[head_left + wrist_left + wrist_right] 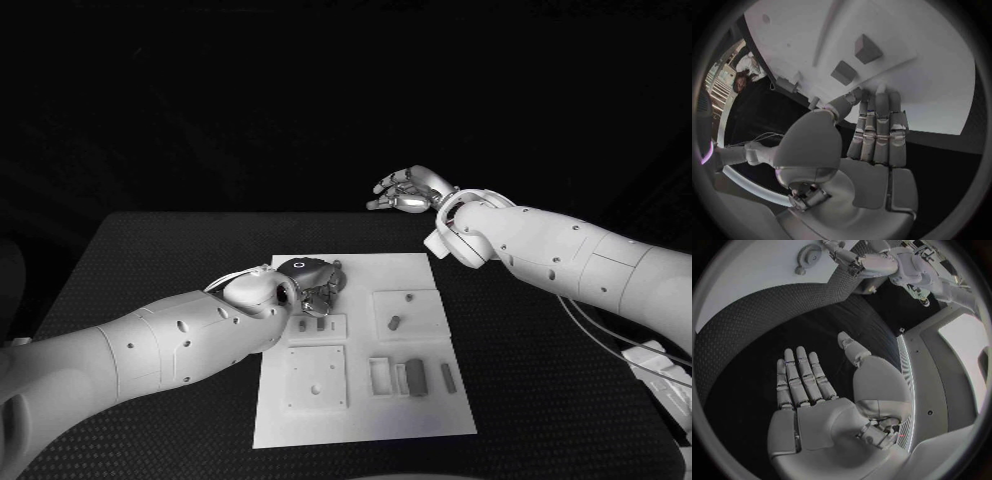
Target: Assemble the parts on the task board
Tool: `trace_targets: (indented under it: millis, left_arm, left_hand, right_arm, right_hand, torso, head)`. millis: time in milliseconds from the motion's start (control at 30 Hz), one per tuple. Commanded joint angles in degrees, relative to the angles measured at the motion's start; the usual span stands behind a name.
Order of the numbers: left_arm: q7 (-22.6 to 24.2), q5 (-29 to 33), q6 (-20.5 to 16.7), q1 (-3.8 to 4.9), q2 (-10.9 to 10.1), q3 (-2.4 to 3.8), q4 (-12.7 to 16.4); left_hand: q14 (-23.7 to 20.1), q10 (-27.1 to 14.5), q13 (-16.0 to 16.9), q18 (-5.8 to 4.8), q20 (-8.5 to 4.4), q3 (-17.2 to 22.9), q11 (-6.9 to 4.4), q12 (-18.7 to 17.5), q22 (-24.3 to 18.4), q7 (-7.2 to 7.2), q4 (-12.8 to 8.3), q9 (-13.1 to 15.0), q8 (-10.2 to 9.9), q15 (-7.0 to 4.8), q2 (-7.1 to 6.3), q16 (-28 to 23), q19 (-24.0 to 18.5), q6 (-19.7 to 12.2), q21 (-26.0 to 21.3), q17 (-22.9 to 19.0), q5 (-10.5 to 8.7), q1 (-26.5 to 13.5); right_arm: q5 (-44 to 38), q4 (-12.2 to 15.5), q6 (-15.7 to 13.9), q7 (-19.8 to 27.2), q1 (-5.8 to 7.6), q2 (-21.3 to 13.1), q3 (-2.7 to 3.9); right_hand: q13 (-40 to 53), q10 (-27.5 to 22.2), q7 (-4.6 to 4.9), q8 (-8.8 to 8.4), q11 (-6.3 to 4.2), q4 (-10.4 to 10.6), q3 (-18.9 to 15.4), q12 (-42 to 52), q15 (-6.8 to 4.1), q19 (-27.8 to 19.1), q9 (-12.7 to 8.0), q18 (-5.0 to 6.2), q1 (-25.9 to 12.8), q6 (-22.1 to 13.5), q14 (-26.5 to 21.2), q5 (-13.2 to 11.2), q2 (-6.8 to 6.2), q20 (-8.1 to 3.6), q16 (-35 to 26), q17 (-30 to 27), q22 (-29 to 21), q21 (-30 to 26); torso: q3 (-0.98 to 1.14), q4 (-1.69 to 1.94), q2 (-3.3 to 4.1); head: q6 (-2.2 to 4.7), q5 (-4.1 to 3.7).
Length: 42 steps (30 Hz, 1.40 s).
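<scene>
Over task board [361, 420]: left hand [315, 285] fingers spread, empty; right hand [408, 190] open, empty, beyond the board.

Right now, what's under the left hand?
The left hand hovers fingers-down over the task board. Two small parts stand by its fingertips. Whatever lies beneath the palm is covered.

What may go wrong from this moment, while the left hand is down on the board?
1. The left hand reaches down to the task board right beside two small parts; its fingertips may knock them out of place.
2. The left arm hides that spot from the head view, so a missed grip may pass unseen.
3. The right hand is open and raised beyond the board, so it cannot steady the board if it slides.
</scene>
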Motion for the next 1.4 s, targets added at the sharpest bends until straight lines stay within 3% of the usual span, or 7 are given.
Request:
trace_targets:
  millis: [33,267,400,733,1200,1400]
  left_arm:
    - [0.3,-0.9,1.2,-0.24,0.3,-0.03,-0.3]
    - [0.2,-1.3,-0.1,-0.82,0.7,-0.05,-1.5]
    - [0.3,-1.5,-0.4,-1.16,0.9,-0.09,-2.1]
    - [1.3,-1.6,-2.3,-1.35,0.8,-0.10,-2.0]
    - [4.3,1.4,-10.1,-1.36,-1.6,0.06,0.0]
    - [5.2,3.5,-12.2,-1.36,-2.5,0.94,0.7]
  left_hand:
    - [0.6,0.6,0.1,0.54,-0.10,0.4,-0.10,-0.1,0.2,-0.13,0.0,0.0,0.2,-0.03,0.46,0.4,0.6,0.6,0.3,0.2,0.34,0.3]
    - [1.8,1.5,0.2,0.62,-0.47,1.0,-0.44,-0.3,0.6,-0.45,-0.2,0.0,0.5,-0.42,0.77,0.4,1.6,1.4,0.5,0.6,0.26,1.4]
    - [2.8,2.5,0.3,0.56,-0.76,2.3,-0.77,-0.5,0.8,-0.71,-0.1,0.0,0.6,-0.73,0.64,0.2,2.4,2.1,0.4,0.9,-1.08,2.5]
    - [4.8,4.6,0.7,0.60,-1.43,3.3,-1.52,-0.5,1.4,-1.34,0.0,0.4,1.2,-1.46,0.80,0.3,4.3,3.7,0.6,1.7,-1.15,3.1]
    - [7.0,6.8,1.3,0.61,-2.28,3.7,-2.40,-0.5,2.0,-2.24,0.0,1.1,1.9,-2.37,1.74,0.4,6.5,5.8,0.8,2.6,-0.91,2.5]
    - [7.1,6.9,1.3,0.59,-2.34,3.7,-2.44,-0.5,2.0,-2.32,0.0,1.1,1.9,-2.43,1.77,0.3,6.6,6.0,0.8,2.7,-0.82,2.5]
  right_arm:
    - [-0.1,0.1,0.6,0.6,-0.02,0.1,0.03]
    - [-0.1,0.1,0.6,0.6,-0.02,0.0,0.03]
    - [-0.1,0.2,0.6,0.6,-0.02,0.0,0.03]
    - [-0.1,0.1,0.6,0.7,-0.02,0.0,0.03]
    - [0.0,0.2,0.6,0.8,-0.02,0.0,0.03]
    - [0.1,0.2,0.7,0.8,-0.02,-0.1,0.03]
  right_hand:
    - [-0.1,0.0,3.77,0.15,0.27,0.3,0.0,-0.3,0.06,-0.3,-0.1,-0.79,0.0,-0.3,-0.4,-0.2,-0.36,0.05,-0.3,-0.1,0.1,-0.2]
    - [-0.1,0.0,3.78,0.16,0.27,0.4,0.0,-0.3,0.07,-0.3,-0.1,-0.80,0.0,-0.3,-0.4,-0.2,-0.36,0.05,-0.3,-0.1,0.1,-0.2]
    - [-0.1,0.0,3.78,0.17,0.27,0.4,0.0,-0.3,0.07,-0.3,-0.1,-0.80,0.0,-0.3,-0.4,-0.2,-0.36,0.05,-0.3,-0.1,0.2,-0.2]
    - [-0.1,0.0,3.78,0.19,0.27,0.5,0.0,-0.3,0.07,-0.3,-0.1,-0.81,0.0,-0.3,-0.4,-0.2,-0.37,0.05,-0.3,-0.1,0.2,-0.2]
    - [-0.1,0.0,3.77,0.22,0.27,0.5,0.0,-0.3,0.08,-0.3,-0.1,-0.82,-0.1,-0.3,-0.4,-0.2,-0.37,0.04,-0.3,-0.1,0.3,-0.3]
    - [-0.1,0.0,3.76,0.25,0.26,0.6,0.0,-0.3,0.08,-0.4,-0.1,-0.82,-0.1,-0.3,-0.4,-0.2,-0.37,0.04,-0.3,-0.1,0.3,-0.3]
  torso:
    - [-0.02,0.00,0.02]
    - [0.00,-0.05,0.10]
    - [0.02,-0.05,0.10]
    - [0.05,-0.06,0.02]
    - [-0.02,0.08,-0.02]
    - [-0.02,0.07,-0.02]
  head:
    - [-0.03,-0.03]
    - [-0.06,-0.11]
    - [-0.09,-0.16]
    - [-0.24,-0.23]
    - [-0.12,-0.17]
    - [0.03,-0.09]
